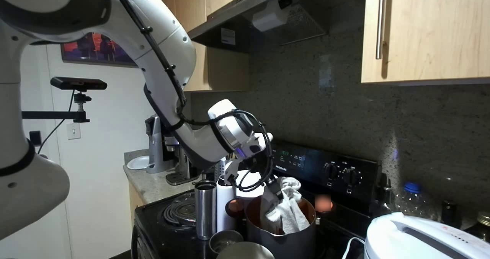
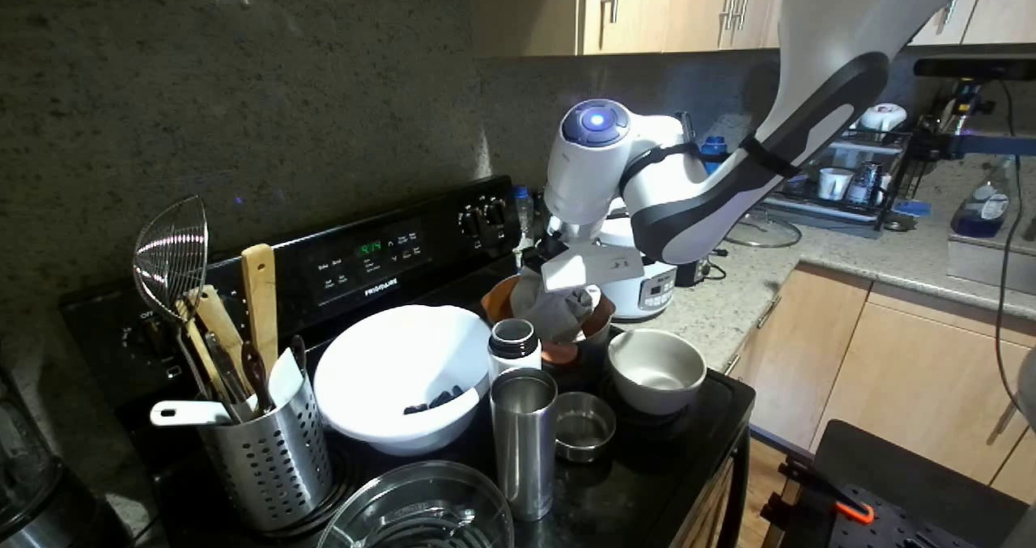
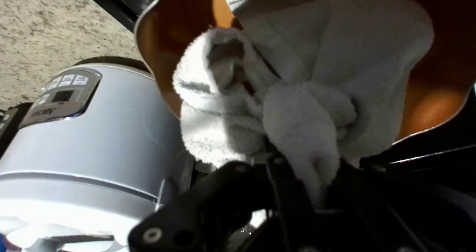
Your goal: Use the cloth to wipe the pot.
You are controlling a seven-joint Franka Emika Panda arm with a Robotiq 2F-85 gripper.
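Holds a greyish-white terry cloth (image 1: 293, 213) in the Robotiq gripper (image 1: 276, 188), with jaws closed upon a bunched fold of it (best seen in the wrist view, though rather dark there). Lets the rest of the cloth hang crumpled inside the pot (image 1: 283, 247), within the walls and reaching below the rim. Cannot tell about contact with the pot's floor, because of the cloth lying in front of it. Shows the pot as dark grey outside and orange-brown inside, upright on the black electric range (image 2: 623, 483), near the control panel (image 2: 364, 277) with its green digits.

Extends the white Franka arm (image 1: 162, 73) downward to the pot. Has just beside the pot, in the wrist view, a white rice cooker (image 3: 104, 133) with buttons and a small display. Presents near the pot, in an exterior view, a cream bowl (image 2: 660, 398), a white bottle (image 2: 515, 362) with black neck, a steel tumbler (image 2: 524, 451) and a small metal bowl (image 2: 584, 449). Includes also a large white basin (image 2: 368, 354), containing several dark objects (image 2: 437, 400) too small to name. Adds, farther from the pot, a perforated steel utensil holder (image 2: 267, 475) with wooden spatulas (image 2: 261, 305) and a wire skimmer (image 2: 171, 257) standing in it. Shows above the range a dark range hood (image 1: 241, 25).
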